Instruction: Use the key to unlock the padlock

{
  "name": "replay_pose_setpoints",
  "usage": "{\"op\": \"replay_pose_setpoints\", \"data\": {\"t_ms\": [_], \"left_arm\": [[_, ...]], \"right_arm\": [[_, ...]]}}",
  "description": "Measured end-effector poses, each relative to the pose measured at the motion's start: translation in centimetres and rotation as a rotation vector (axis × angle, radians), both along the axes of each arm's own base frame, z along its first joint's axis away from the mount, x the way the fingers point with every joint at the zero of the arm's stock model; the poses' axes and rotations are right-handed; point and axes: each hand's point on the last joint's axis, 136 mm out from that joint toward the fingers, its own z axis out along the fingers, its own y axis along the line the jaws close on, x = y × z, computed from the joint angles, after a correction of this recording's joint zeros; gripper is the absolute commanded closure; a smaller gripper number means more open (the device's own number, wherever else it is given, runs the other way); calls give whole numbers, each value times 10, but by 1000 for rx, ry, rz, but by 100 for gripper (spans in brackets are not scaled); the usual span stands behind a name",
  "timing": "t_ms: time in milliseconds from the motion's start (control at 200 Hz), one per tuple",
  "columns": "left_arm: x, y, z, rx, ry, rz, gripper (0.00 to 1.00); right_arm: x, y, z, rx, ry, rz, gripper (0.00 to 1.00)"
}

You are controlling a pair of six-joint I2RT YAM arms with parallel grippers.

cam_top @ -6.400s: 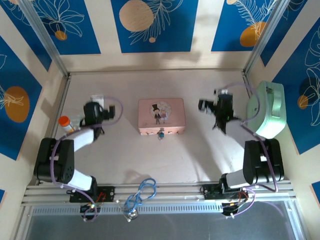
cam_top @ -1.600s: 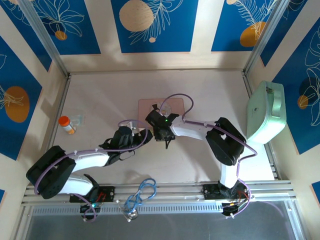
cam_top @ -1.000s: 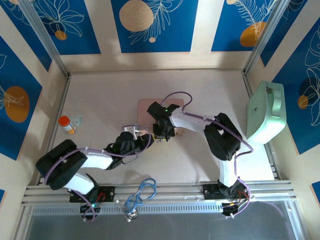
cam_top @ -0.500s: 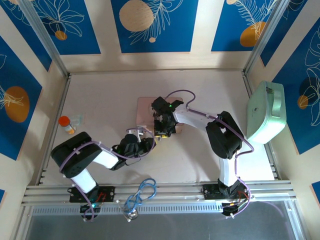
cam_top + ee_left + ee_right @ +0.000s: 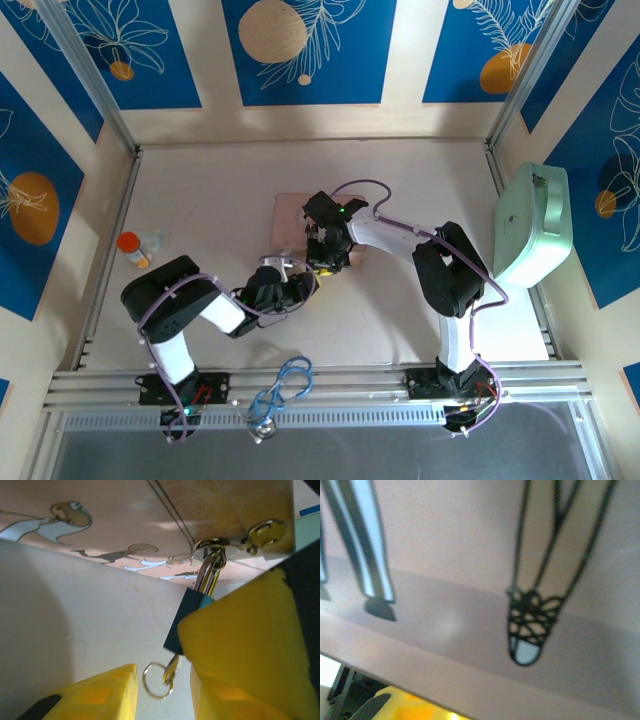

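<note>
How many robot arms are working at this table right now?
2. The left arm bends from the near-left edge toward the front of the pink box. The right arm reaches from the near-right edge over that box. Nothing suggests a hidden third.

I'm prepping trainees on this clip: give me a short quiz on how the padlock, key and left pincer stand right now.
1. True or false: the padlock hangs from the latch of the pink box.
2. Where is the key? A) lying flat, apart from the padlock B) stuck in the padlock's underside C) on top of the box
3. Fill in: the key's ring hangs between the left pincer's yellow ____.
Key: 1 true; 2 B; 3 fingers.
</note>
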Motion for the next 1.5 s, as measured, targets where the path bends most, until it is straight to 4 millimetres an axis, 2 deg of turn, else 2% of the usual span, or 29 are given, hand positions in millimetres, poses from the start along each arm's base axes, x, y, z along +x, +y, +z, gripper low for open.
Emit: {"op": "replay_pose_setpoints", "data": {"t_ms": [180, 345, 445, 505, 600, 645, 690, 905, 1055, 1161, 1361, 1501], "left_arm": [[4, -5, -2, -1, 1, -1, 81], [5, -6, -1, -5, -1, -5, 87], [4, -7, -1, -6, 0, -7, 91], [4, -7, -1, -6, 0, -7, 94], [4, -7, -1, -6, 1, -7, 98], [4, -7, -1, -6, 1, -7, 100], [4, -7, -1, -6, 1, -7, 100], [4, -8, -4, -12, 2, -9, 100], [4, -9, -3, -25, 0, -13, 100], [4, -9, -2, -37, 2, -10, 100], [4, -11, -1, -50, 2, -14, 100], [5, -12, 0, -68, 4, -9, 100]], "right_arm": [[1, 1, 1, 14, 2, -2, 75], [2, 2, 1, 16, 1, -3, 75], [2, 2, 1, 17, 0, -6, 71], [2, 2, 0, 19, -2, -8, 65], [3, 3, 1, 35, -16, -24, 50], [3, 2, 0, 40, -22, -43, 47], [4, 0, 0, 43, -35, -56, 45], [-1, -13, 2, 5, -145, -137, 16], [2, -9, 20, -95, -334, -178, 16], [4, -6, 27, -73, -409, -201, 16], [4, -21, 15, 68, -406, -254, 24], [7, -23, 8, 128, -391, -256, 32]]}}
